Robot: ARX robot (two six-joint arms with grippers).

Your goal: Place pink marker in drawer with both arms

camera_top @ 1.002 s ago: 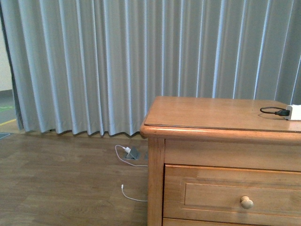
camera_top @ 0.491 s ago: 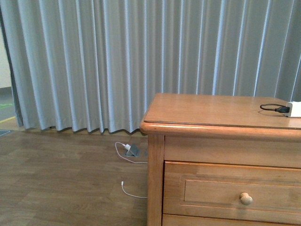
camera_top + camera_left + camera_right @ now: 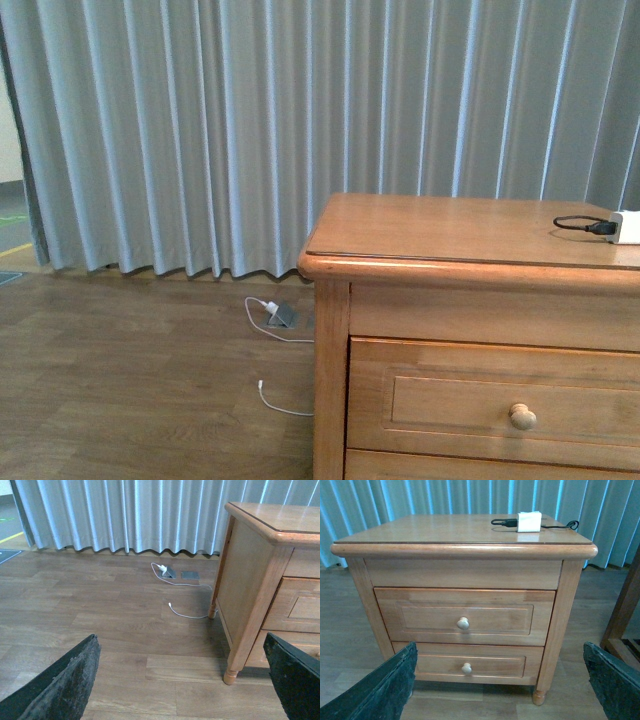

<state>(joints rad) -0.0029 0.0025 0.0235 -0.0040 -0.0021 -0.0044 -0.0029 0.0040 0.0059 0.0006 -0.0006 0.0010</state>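
Observation:
The pink marker is out of view in every frame. The drawer (image 3: 420,617) is the upper one of the honey-coloured cabinet (image 3: 465,550); it is closed, with a round knob (image 3: 463,623). The front view shows the drawer (image 3: 450,400) at the lower right. In the left wrist view only a corner of the drawer (image 3: 302,607) shows. My right gripper (image 3: 500,647) is open in front of the cabinet, well short of it and empty. My left gripper (image 3: 180,645) is open over bare floor, left of the cabinet (image 3: 250,570). Neither arm shows in the front view.
A white adapter (image 3: 528,521) with a black cable lies on the cabinet top, at its front right. A white cable (image 3: 185,612) and floor sockets lie by the cabinet's left side. Grey curtain (image 3: 250,130) hangs behind. Another wooden frame (image 3: 625,610) stands right of the cabinet.
The whole scene in the front view has slid slightly upward in the picture, cabinet and floor cable together. Nothing in it has moved on its own.

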